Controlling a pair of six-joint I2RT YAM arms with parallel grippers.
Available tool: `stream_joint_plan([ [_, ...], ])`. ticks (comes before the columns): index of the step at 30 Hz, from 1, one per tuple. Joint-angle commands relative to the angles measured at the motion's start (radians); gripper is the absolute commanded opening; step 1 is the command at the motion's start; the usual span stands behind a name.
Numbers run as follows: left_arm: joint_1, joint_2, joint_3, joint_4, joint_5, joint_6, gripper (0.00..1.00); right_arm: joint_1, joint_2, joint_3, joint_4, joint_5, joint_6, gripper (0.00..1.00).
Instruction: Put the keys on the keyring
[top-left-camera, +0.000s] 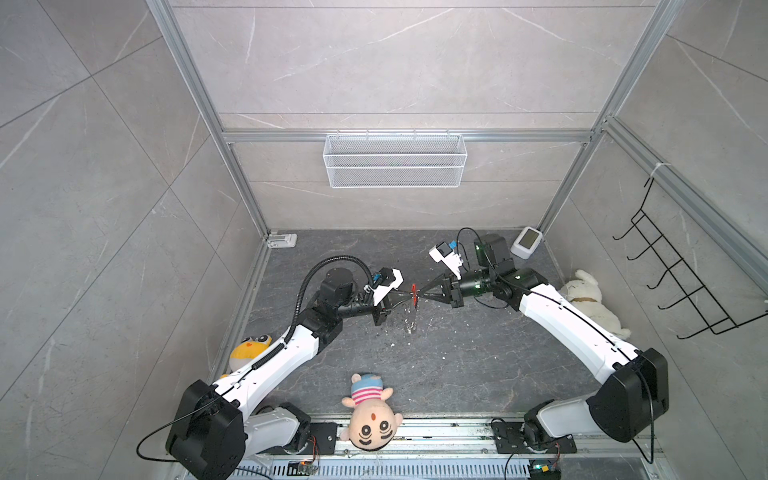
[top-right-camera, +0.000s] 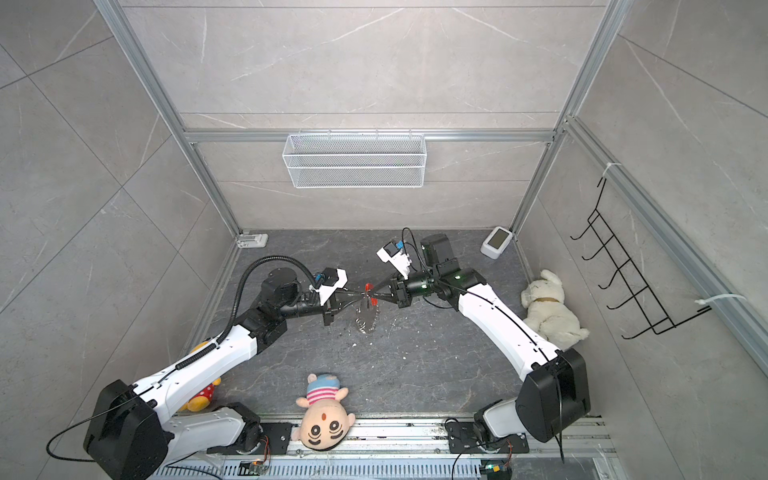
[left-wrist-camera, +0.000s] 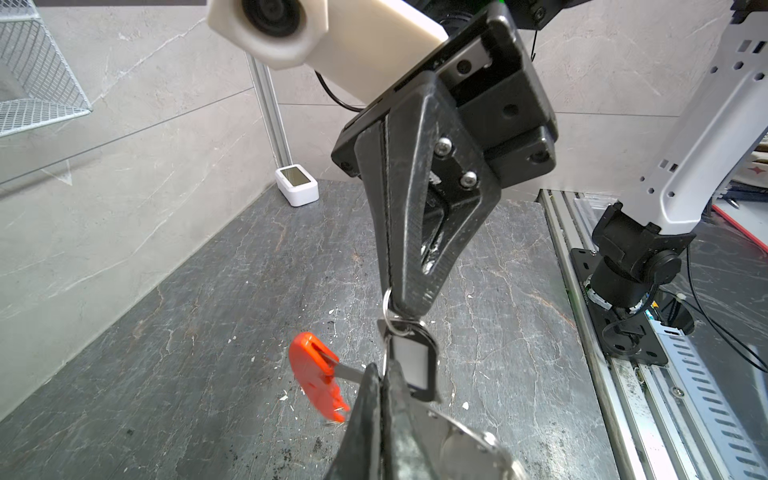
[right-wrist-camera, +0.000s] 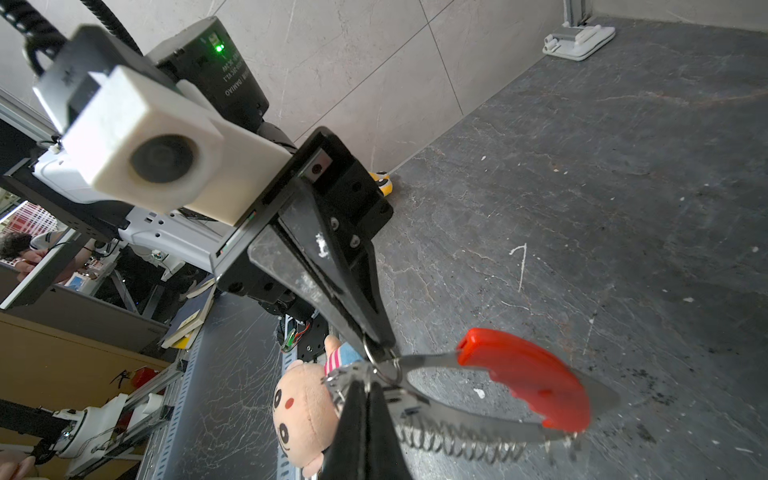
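Threading looks to be the step in hand. The left gripper (right-wrist-camera: 384, 343) is clenched on the large oval metal keyring (right-wrist-camera: 528, 374) with its red plastic segment, the loop hanging from its tips. The black-headed keys (left-wrist-camera: 415, 365) dangle just under the right gripper (left-wrist-camera: 409, 305), which pinches their small silver ring (left-wrist-camera: 388, 309). Next, that ring needs easing onto the loop's end. The loop's opening hides between the meeting tips, and the blades sit behind the left fingers.

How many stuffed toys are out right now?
3: a yellow one half under the left arm, a doll at the front edge, a white dog at the far right.
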Motion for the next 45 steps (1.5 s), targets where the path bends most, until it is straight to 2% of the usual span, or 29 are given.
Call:
stream_joint_plan([
  [1, 0.0, -0.019, 0.022, 0.081, 0.041, 0.017, 0.0, 0.002, 0.009, 0.019, 0.038, -0.027, 0.024, 0.0],
  [9, -0.001, -0.012, 0.024, 0.081, 0.068, 0.014, 0.0, 0.002, 0.027, 0.013, 0.099, -0.018, 0.08, 0.0],
  [19, 0.0, -0.024, 0.02, 0.071, 0.038, 0.014, 0.0, -0.002, 0.014, -0.029, 0.155, -0.015, 0.118, 0.0],
  [30, 0.001, -0.018, 0.039, 0.037, 0.018, 0.008, 0.0, -0.041, -0.057, -0.064, 0.117, -0.058, 0.078, 0.0],
  [45, 0.0, 0.002, 0.055, 0.049, 0.028, -0.02, 0.0, -0.014, -0.003, -0.038, 0.098, -0.116, 0.085, 0.0],
])
